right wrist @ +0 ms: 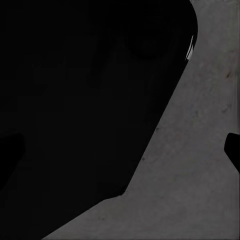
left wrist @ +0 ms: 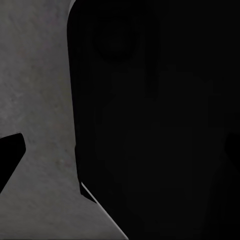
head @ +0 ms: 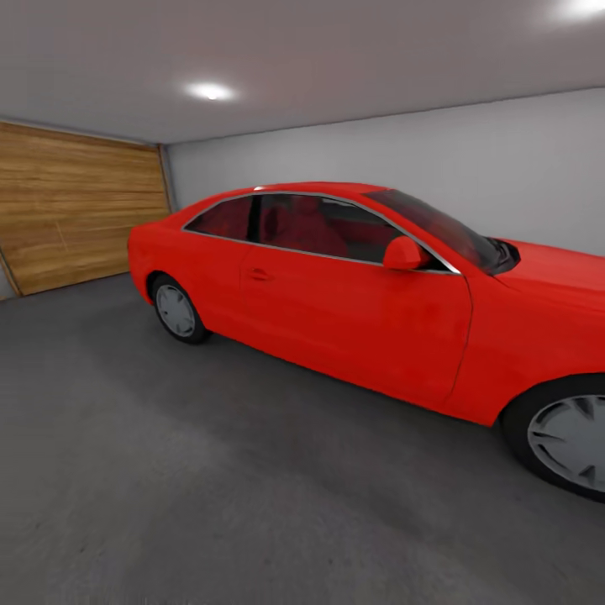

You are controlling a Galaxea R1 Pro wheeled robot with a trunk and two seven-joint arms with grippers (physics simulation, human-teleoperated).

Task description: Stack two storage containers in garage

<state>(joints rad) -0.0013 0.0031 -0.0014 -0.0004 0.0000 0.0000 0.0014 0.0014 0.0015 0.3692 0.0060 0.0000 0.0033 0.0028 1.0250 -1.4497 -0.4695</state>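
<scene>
Grey concrete floor [head: 168,470] before red coupe [head: 353,294], wooden door [head: 76,210] behind; pincer states unreadable.

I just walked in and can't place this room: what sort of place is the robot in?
Most likely a home garage. A red coupe car is parked on a dark grey concrete floor, a wide wood-panelled door closes one end, and the walls are bare and pale.
</scene>
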